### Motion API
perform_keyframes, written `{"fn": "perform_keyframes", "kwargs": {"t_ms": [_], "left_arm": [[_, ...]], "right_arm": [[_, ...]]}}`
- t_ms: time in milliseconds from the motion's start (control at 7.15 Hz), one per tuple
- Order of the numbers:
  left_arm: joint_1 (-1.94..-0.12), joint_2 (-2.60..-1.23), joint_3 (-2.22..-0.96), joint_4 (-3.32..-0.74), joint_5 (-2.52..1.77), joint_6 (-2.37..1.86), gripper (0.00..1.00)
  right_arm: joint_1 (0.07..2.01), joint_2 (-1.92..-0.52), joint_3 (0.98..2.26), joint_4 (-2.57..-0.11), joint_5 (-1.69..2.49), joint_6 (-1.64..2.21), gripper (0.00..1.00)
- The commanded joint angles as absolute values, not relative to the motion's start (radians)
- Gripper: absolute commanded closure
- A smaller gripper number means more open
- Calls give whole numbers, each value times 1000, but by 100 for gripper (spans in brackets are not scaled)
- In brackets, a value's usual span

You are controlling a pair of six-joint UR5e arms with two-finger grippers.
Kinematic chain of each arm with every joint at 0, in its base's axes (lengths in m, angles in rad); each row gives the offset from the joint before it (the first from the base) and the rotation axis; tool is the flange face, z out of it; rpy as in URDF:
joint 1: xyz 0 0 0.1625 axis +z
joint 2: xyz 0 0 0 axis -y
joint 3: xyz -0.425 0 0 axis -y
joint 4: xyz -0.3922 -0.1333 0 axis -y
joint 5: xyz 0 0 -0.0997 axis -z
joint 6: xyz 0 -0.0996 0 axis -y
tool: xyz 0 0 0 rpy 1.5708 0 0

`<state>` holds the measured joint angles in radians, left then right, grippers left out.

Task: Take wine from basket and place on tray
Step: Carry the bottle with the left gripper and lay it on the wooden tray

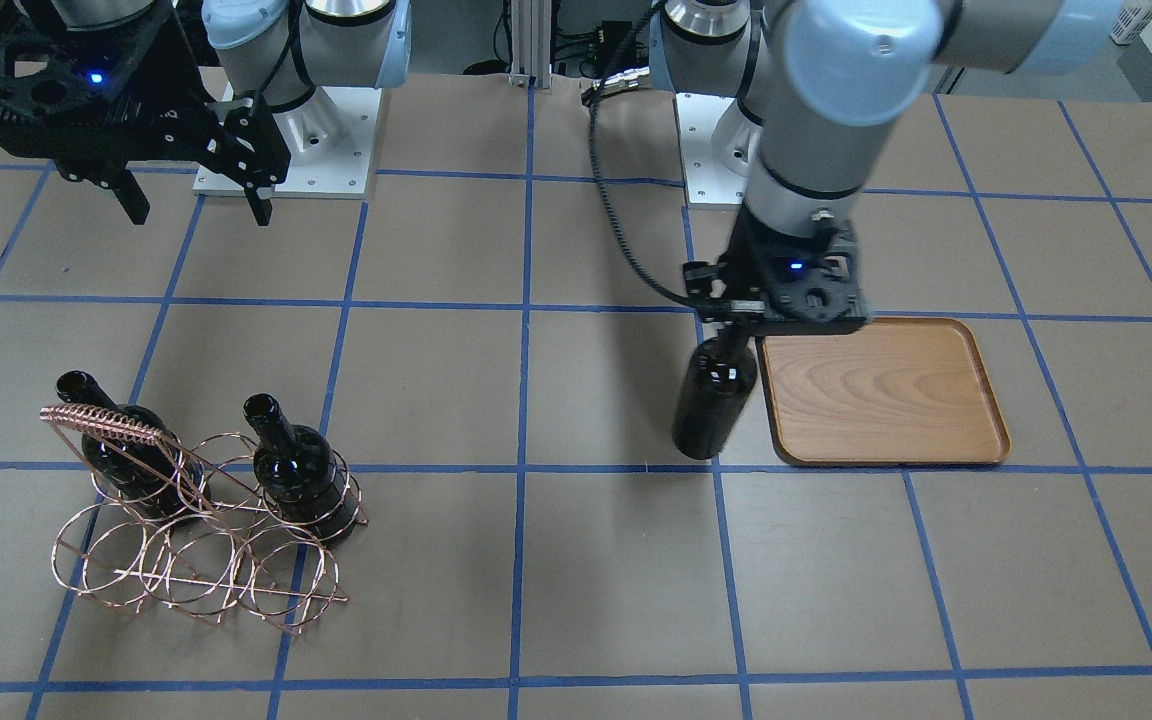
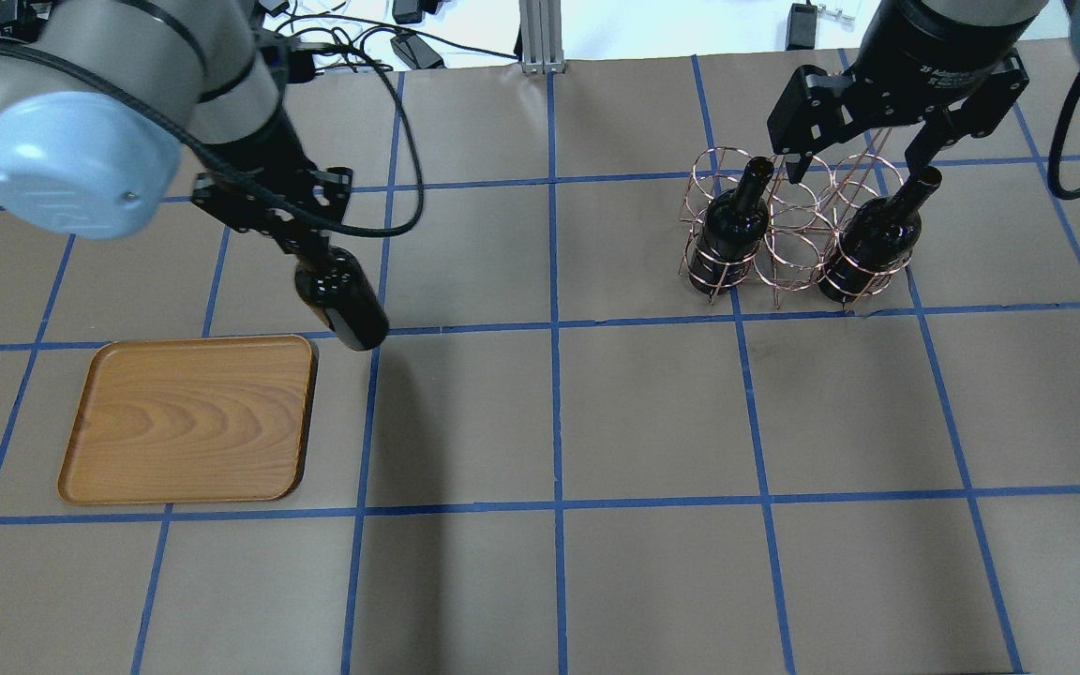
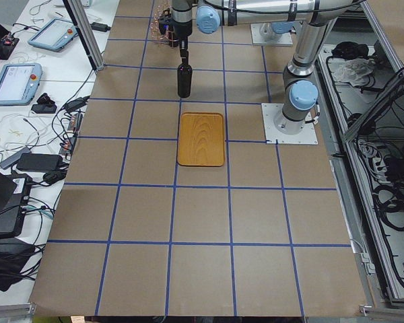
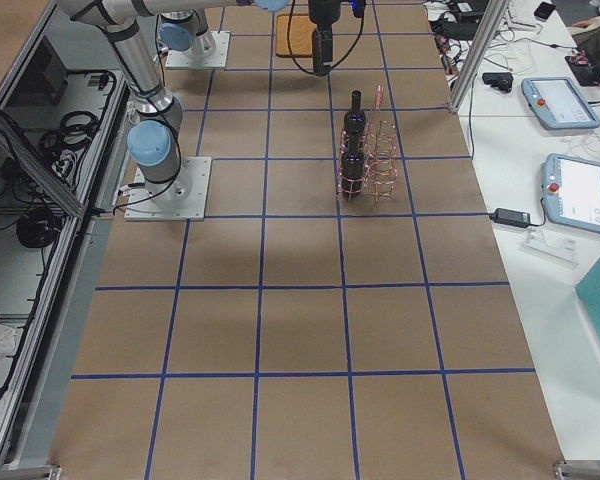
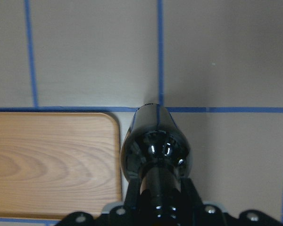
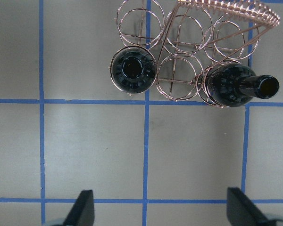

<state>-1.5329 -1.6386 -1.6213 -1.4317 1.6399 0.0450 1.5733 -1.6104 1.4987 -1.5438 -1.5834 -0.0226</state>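
My left gripper (image 1: 736, 335) is shut on the neck of a dark wine bottle (image 1: 714, 400), which hangs upright just beside the wooden tray (image 1: 886, 395), not over it. The left wrist view shows the bottle (image 5: 155, 146) next to the tray's corner (image 5: 47, 160). The copper wire basket (image 1: 101, 420) holds two more bottles (image 2: 732, 225) (image 2: 873, 244) in its end rings; its middle ring is empty. My right gripper (image 2: 863, 173) is open and empty, high above the basket (image 6: 226, 7).
The brown table surface (image 2: 652, 422) carries a grid of blue tape lines. The arm bases stand on white plates (image 1: 286, 150) at the robot's side. Nothing lies on the tray (image 2: 188, 417).
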Motion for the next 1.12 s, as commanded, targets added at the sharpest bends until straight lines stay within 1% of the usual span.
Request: {"fn": "perform_keyframes", "kwargs": {"t_ms": [0,140,559,839,978], "left_arm": [[-1264,-1576,-1661,-1437,1661,435,81],[-1208,-1544,-1699,-1439,1661,507,81],[-1137,-1479,-1833,-1442,1660,511,81],[-1068,-1473,-1850,-1443,1632,518,80],[-1069,-1473,-1851,-1443,1618,514,80]], "right_arm": [[1574,-1618,1499,-1543,-1572,-15,0],[1575,-1618,1500,-1543,-1572,-15,0],[1574,-1644,1499,-1531,-1577,-21,0],[1575,-1652,1499,-1532,-1575,-31,0],[1575,-1675,1500,-1529,-1588,-29,0]]}}
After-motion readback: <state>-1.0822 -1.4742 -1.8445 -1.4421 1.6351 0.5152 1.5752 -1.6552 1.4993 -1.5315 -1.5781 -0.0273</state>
